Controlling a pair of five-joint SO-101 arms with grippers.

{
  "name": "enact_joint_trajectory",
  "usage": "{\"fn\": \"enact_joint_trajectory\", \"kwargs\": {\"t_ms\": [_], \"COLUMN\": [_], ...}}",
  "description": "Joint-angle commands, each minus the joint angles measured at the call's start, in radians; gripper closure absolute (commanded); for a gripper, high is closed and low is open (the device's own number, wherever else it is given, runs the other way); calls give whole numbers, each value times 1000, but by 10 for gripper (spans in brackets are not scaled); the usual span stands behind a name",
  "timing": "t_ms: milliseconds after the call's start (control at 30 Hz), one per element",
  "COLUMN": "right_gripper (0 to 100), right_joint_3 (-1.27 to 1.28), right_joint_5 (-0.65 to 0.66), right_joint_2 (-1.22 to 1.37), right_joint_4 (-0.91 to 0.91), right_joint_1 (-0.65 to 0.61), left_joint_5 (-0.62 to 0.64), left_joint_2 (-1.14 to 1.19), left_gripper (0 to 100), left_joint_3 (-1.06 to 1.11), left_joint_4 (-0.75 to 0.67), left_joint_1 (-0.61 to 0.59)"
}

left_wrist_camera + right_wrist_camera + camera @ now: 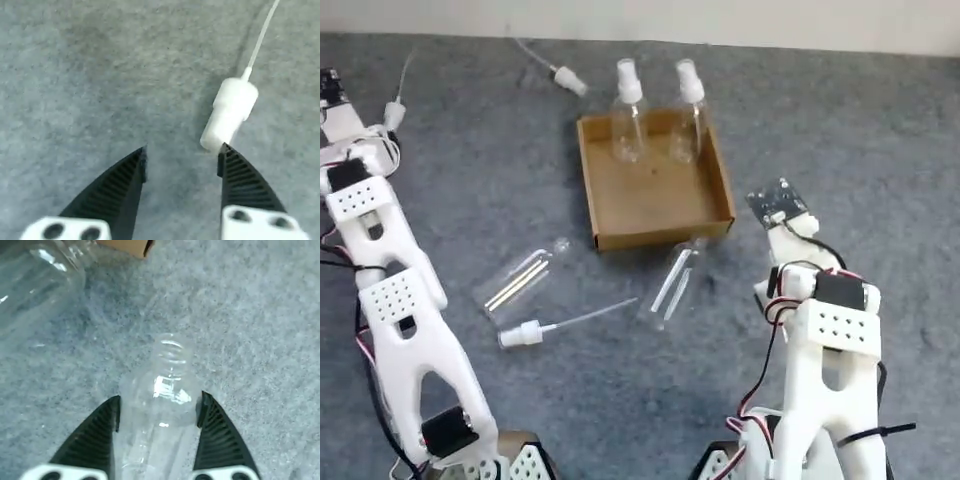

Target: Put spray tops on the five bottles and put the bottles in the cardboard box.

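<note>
My left gripper (pixel 182 160) hangs open over the grey cloth at the far left of the table. A white spray top (pixel 230 112) with a thin tube lies just off one fingertip, outside the jaws; the same spray top (pixel 395 112) is near that arm's end in the high view. My right gripper (pixel 159 410) is shut on a clear uncapped bottle (pixel 167 385), neck pointing away, close to the cardboard box's corner (pixel 130 246). Two capped bottles (pixel 628 120) (pixel 687 115) stand in the cardboard box (pixel 665 236).
Two clear uncapped bottles lie on the cloth in front of the box (pixel 520 280) (pixel 670 285). A loose spray top (pixel 520 335) lies near the left one, and another spray top (pixel 565 78) lies behind the box's left corner.
</note>
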Motion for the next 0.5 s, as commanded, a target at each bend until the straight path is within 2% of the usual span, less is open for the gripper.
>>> {"fn": "enact_joint_trajectory", "kwargs": {"t_ms": [0, 267, 467], "right_gripper": [995, 995, 995], "right_joint_3": [-5, -5, -5], "right_joint_5": [5, 5, 5], "right_joint_2": [-1, -1, -1], "right_joint_4": [-15, -15, -15], "right_joint_1": [-12, -12, -12], "left_joint_5": [9, 9, 8], "left_joint_2": [-22, -16, -15], "left_gripper": [792, 793, 793], "left_joint_3": [-50, -47, 28], "left_joint_4": [-55, -74, -166], "left_joint_1": [39, 85, 101]}}
